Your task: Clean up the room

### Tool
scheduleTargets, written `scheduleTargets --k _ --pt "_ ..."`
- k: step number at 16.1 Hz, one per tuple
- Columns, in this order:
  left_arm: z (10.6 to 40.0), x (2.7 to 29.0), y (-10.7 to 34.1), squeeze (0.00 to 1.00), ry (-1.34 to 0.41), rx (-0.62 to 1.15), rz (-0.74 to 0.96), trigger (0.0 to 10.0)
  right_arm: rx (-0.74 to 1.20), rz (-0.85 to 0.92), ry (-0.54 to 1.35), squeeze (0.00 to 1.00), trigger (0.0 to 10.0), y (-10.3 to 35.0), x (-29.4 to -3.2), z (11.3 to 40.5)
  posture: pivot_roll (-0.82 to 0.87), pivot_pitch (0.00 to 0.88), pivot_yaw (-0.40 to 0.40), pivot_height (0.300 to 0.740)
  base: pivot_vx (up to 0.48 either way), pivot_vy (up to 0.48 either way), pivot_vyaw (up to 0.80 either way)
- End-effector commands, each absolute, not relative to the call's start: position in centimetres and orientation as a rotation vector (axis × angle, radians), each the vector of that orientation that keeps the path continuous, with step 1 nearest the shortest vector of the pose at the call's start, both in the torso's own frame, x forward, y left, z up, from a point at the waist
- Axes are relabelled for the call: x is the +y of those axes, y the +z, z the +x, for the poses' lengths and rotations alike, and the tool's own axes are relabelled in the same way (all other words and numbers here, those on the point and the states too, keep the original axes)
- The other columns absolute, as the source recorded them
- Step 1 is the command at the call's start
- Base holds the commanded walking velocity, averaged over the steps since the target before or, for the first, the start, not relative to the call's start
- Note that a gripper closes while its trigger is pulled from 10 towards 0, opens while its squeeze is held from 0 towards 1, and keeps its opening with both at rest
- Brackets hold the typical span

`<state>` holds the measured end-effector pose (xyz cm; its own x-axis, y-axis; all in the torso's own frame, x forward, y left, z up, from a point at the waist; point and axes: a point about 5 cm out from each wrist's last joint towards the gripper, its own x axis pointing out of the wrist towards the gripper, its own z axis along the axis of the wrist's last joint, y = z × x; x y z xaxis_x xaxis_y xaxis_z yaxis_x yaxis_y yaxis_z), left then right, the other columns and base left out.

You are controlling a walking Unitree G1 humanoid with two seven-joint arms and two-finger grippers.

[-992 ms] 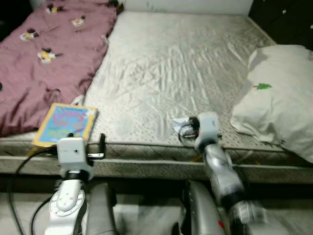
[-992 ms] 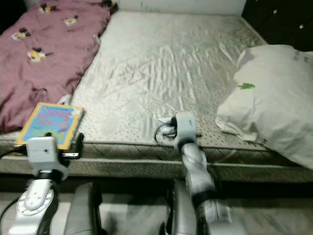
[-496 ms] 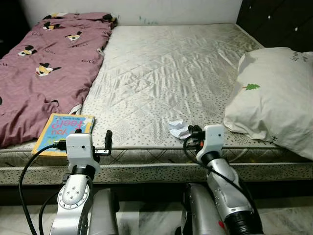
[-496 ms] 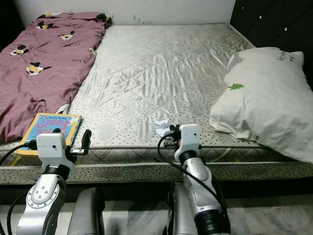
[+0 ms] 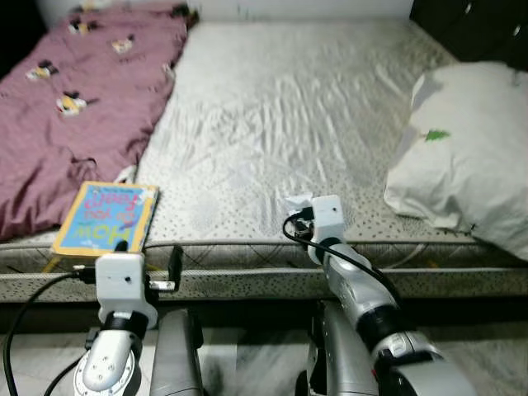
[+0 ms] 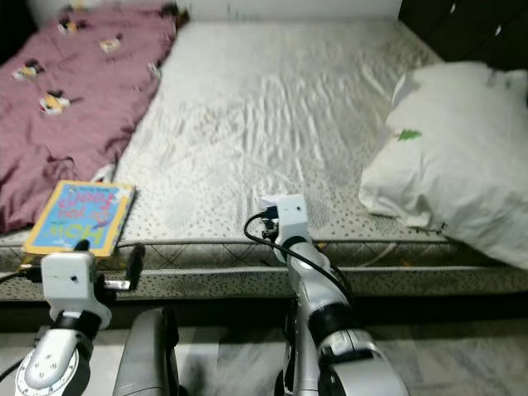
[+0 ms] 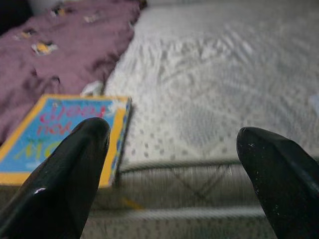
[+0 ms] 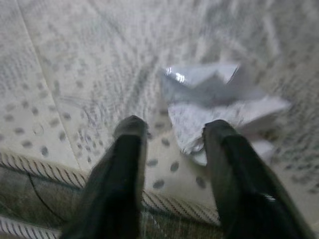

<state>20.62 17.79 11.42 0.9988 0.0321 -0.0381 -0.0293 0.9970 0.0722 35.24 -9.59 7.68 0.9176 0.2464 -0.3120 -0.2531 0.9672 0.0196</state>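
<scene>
Broadly, a bed [image 5: 272, 124] with a pale quilted mattress spreads ahead of the robot, its near edge running across the head views. A maroon blanket [image 5: 74, 99] printed with small cartoon figures covers the bed's left side. A large white pillow [image 5: 470, 157] bearing a small green tree print lies on the right side. A children's book [image 5: 107, 217] with a blue cover and yellow border rests flat at the near left corner of the mattress, just beside the blanket's edge. A crumpled white paper scrap [image 8: 219, 99] sits on the mattress near the front edge, roughly midway between the book and the pillow.

The right end effector [image 8: 172, 132] reaches over the bed's edge, its two black fingers [image 8: 127, 169] spread apart with the paper just beyond the tips; one fingertip overlaps the scrap's near edge, and nothing is clamped. The left end effector [image 7: 172, 137] is held low before the bed's front edge, its fingers wide apart and empty, pointing toward the book.
</scene>
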Motion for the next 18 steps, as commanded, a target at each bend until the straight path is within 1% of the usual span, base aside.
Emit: scheduleTargets --k 1,2,4,10,13,14,15,16,18 --pt "20.4 18.3 11.7 0.0 0.039 0.046 0.085 10.0 0.329 -0.024 0.243 1.0 10.0 8.0 -9.7 35.7 0.19 0.19 0.011 0.499 0.0 0.0 0.0" --pt "19.6 18.3 11.8 0.0 0.029 0.073 0.058 10.0 0.328 -0.039 0.219 1.0 10.0 8.8 -9.8 36.5 0.2 0.205 0.011 0.499 0.0 0.0 0.0" --pt "18.9 18.1 11.8 0.0 0.016 0.094 0.066 10.0 0.336 -0.032 0.171 1.0 10.0 9.1 -10.2 36.9 0.21 0.223 0.013 0.499 0.0 0.0 0.0" --pt "18.5 18.2 12.1 0.0 0.026 0.119 0.07 10.0 0.34 -0.066 0.079 1.0 10.0 8.9 -10.7 37.0 0.21 0.235 0.016 0.499 0.0 0.0 0.0" --pt "18.6 18.2 12.1 0.0 0.025 0.123 0.07 10.0 0.38 -0.065 0.095 1.0 10.0 8.3 -9.9 36.7 0.21 0.237 0.019 0.499 0.0 0.0 0.0" --pt "18.6 18.3 12.1 0.0 0.033 0.134 0.065 10.0 0.388 -0.049 0.121 1.0 10.0 8.1 -9.1 36.5 0.22 0.238 0.019 0.499 0.0 0.0 0.0" --pt "18.6 18.3 12.1 0.0 0.036 0.136 0.063 10.0 0.385 -0.049 0.126 0.9 4.1 8.1 -8.7 36.5 0.22 0.238 0.02 0.499 0.0 0.0 0.0" --pt "18.6 18.4 12.1 0.0 0.038 0.137 0.062 10.0 0.383 -0.024 0.148 0.0 0.0 8.2 -7.7 36.3 0.22 0.24 0.02 0.499 0.0 0.0 0.0" --pt "18.6 18.4 12.1 0.0 0.039 0.139 0.061 10.0 0.387 -0.015 0.151 0.0 0.0 8.1 -7.4 36.3 0.22 0.241 0.02 0.499 0.0 0.0 0.0"
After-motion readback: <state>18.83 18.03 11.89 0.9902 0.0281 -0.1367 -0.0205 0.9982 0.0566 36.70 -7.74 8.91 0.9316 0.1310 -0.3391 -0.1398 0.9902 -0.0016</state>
